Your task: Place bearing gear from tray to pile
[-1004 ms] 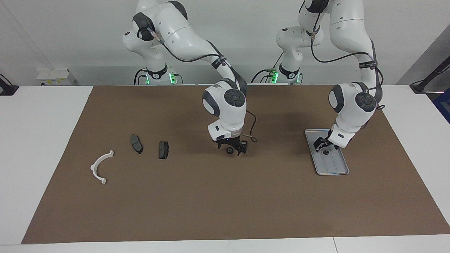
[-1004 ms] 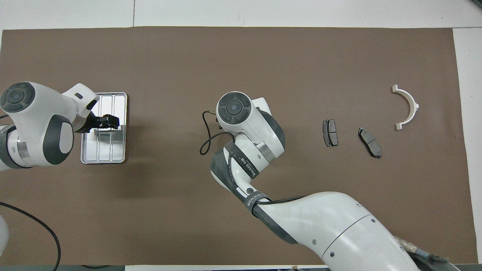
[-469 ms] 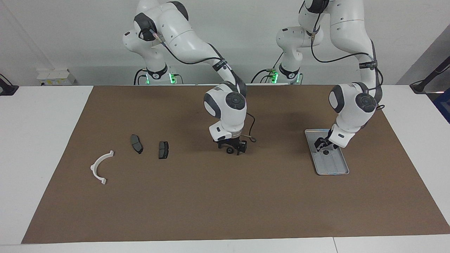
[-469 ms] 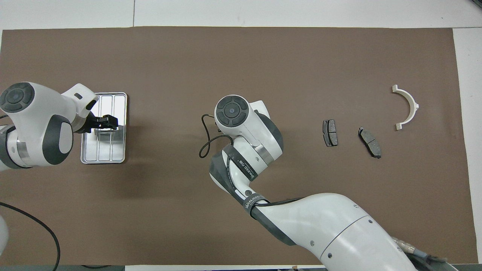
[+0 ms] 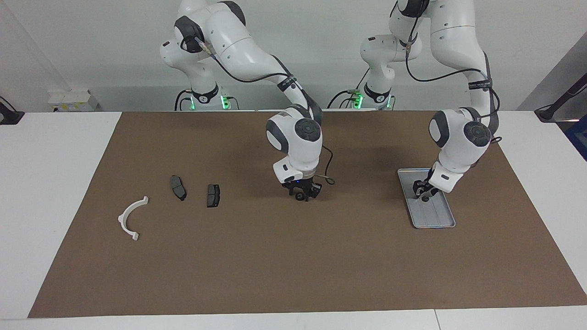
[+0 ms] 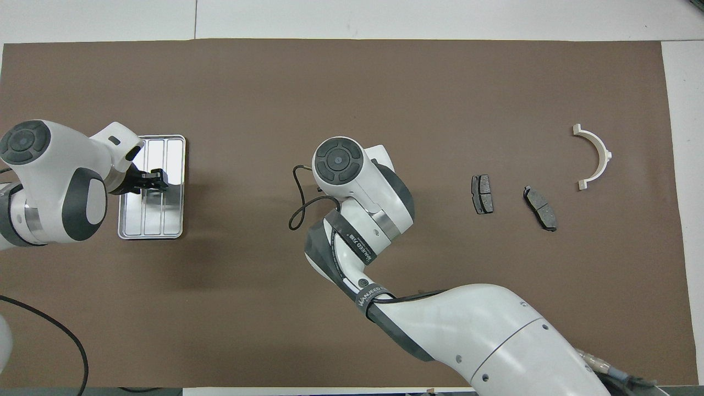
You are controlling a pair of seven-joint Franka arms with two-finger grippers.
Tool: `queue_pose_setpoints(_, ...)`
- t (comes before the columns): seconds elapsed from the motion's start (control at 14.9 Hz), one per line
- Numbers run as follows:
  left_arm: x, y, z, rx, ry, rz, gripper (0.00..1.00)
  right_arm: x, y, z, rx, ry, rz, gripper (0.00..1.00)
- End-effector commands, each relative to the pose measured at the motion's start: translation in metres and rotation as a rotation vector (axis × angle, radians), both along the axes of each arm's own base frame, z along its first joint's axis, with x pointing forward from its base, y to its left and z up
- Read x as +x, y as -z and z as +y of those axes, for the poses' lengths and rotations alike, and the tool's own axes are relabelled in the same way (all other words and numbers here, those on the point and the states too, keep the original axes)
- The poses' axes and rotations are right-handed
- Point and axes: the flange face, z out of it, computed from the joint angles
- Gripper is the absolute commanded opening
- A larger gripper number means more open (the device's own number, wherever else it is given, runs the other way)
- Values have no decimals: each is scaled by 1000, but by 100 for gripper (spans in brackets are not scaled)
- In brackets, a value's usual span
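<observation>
The silver tray [image 5: 438, 219] [image 6: 151, 223] lies toward the left arm's end of the mat. A small dark bearing gear [image 5: 425, 199] sits in it, and my left gripper [image 5: 422, 192] [image 6: 155, 179] is low over that gear. At the middle of the mat my right gripper [image 5: 301, 195] is closing on a second small dark bearing gear [image 5: 300, 197], down at the mat; the overhead view hides it under the wrist. The pile lies toward the right arm's end: a white half-ring bracket [image 5: 130, 217] [image 6: 598, 157] and two dark pads [image 5: 178, 187] [image 5: 213, 195].
A brown mat [image 5: 293, 266] covers most of the white table. A thin black cable [image 6: 300, 198] loops beside the right wrist. The right forearm [image 6: 467, 330] crosses the mat's near part in the overhead view.
The right gripper's fingers are drawing together on the gear at the mat's middle. The left gripper has settled slightly lower onto the gear in the tray.
</observation>
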Motion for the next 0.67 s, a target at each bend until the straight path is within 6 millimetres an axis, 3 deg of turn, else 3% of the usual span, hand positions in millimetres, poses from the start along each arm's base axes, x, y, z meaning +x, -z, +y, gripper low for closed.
queue_pose_setpoints(0.0, -4, 0, 2, 1, -9, -21, 54, -2, -2, -2, -19, 22, -2, 0)
queue_pose_setpoints(0.27, -3, 3, 2, -1, -17, -28, 45, 1, -2, -5, -24, 18, -5, 0)
queue_pose_setpoints(0.4, -3, 4, 1, -14, -32, -27, 27, 8, -12, -10, -23, 23, -12, 0)
queue_pose_setpoints(0.6, -2, 4, -1, -25, -61, -33, 12, 24, -42, -32, -37, -10, 1, 0)
